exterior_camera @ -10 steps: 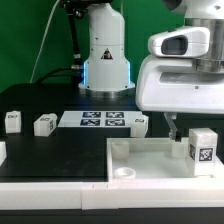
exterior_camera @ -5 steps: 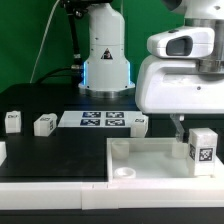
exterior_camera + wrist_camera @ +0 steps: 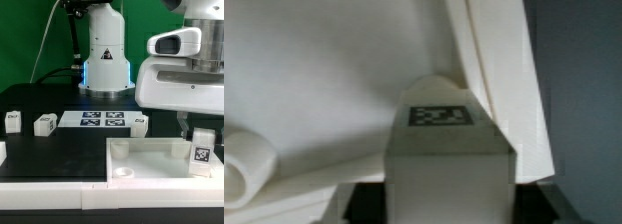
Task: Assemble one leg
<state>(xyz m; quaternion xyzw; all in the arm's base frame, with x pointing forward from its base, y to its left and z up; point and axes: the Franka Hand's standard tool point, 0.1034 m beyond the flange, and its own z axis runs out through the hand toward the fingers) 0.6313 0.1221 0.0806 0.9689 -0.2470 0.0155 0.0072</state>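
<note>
My gripper [image 3: 202, 131] is shut on the leg [image 3: 203, 150], a small white block with a black-and-white tag facing the camera. It holds the leg upright at the right end of the large white tray [image 3: 150, 158], close to the tray's right corner. In the wrist view the leg [image 3: 446, 150] fills the gap between the dark pads of the gripper [image 3: 448, 203], its tag pointing at the tray's rim [image 3: 494, 60]. A round socket [image 3: 239, 168] shows at the edge. Whether the leg touches the tray cannot be told.
Three more small white legs lie on the black table: one [image 3: 13, 121] at the exterior view's left, one [image 3: 44, 124] beside it, one [image 3: 139, 122] behind the tray. The marker board [image 3: 100, 120] lies between them. The robot's white base [image 3: 105, 55] stands behind.
The gripper with the leg has turned slightly in place over the tray's right corner, and the leg now shows a narrower face. The loose legs have not moved.
</note>
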